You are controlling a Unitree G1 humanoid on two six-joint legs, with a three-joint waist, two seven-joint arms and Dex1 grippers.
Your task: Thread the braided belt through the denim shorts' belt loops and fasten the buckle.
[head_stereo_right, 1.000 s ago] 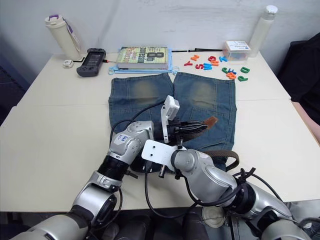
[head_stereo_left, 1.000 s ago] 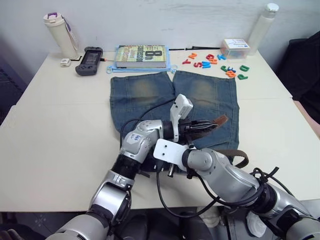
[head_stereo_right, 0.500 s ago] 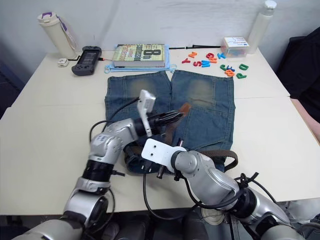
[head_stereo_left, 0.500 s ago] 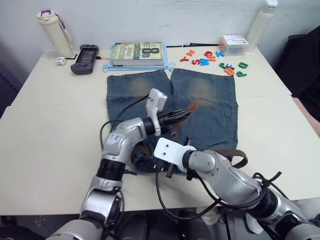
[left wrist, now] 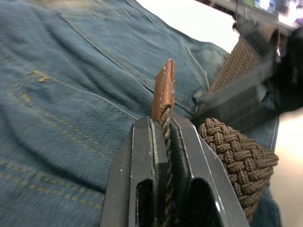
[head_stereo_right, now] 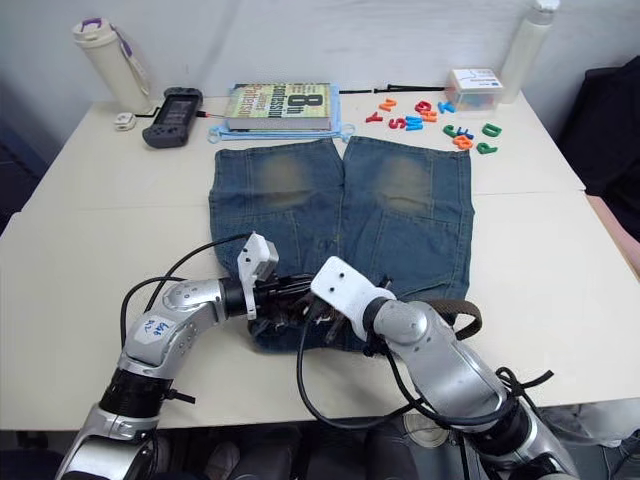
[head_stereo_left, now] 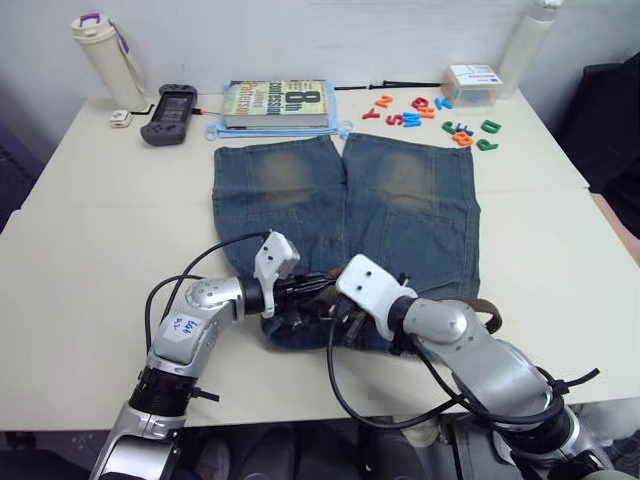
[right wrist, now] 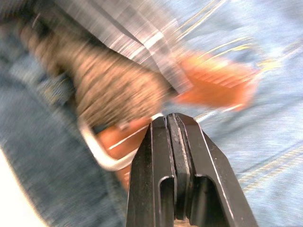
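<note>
Left wrist view showed the left gripper [left wrist: 163, 124] clamped on the braided belt [left wrist: 236, 151] near its tan tip, just above the denim shorts [left wrist: 71, 94], probably for threading; the right gripper [right wrist: 171, 124] looked closed, empty.

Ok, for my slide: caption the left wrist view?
Left gripper pinching the braided belt above the denim shorts.

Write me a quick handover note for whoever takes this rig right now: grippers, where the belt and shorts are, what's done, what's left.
Left gripper: shut on the braided belt just behind its tan tip, over the denim shorts near the waistband.
Right gripper: fingers together, holding nothing, right beside the buckle.
The shorts lie flat on the table, waistband toward the robot; a bend of the belt sticks out at the robot's right.
Done: both belt ends are brought together at the waistband.
Left: how many loops are threaded can't be seen; buckle not fastened.
</note>
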